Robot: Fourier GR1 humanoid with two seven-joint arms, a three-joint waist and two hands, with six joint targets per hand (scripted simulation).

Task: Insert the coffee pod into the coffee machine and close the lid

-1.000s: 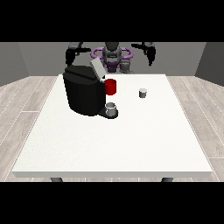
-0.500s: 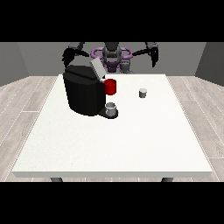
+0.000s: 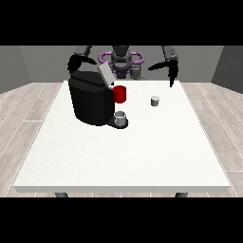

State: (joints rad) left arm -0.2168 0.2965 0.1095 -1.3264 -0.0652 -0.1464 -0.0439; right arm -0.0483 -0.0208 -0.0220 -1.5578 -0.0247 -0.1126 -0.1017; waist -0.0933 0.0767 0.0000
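A black coffee machine (image 3: 90,98) stands on the left half of the white table (image 3: 123,152); its grey lid (image 3: 105,74) is tilted up and open. A small grey cup (image 3: 120,118) sits on its drip base. The small grey coffee pod (image 3: 154,100) stands upright on the table to the machine's right. The hand at the view's right (image 3: 171,71) hangs above the far table edge, behind and right of the pod, with its fingers pointing down and nothing in them. The hand at the view's left (image 3: 74,63) hovers behind the machine's top.
A red mug (image 3: 120,94) stands at the machine's right side, toward the back, left of the pod. The robot's purple and grey torso (image 3: 122,60) is behind the far table edge. Wooden floor surrounds the table.
The hand at the view's right has come down and forward toward the table, closer to the pod. The hand at the view's left has barely moved.
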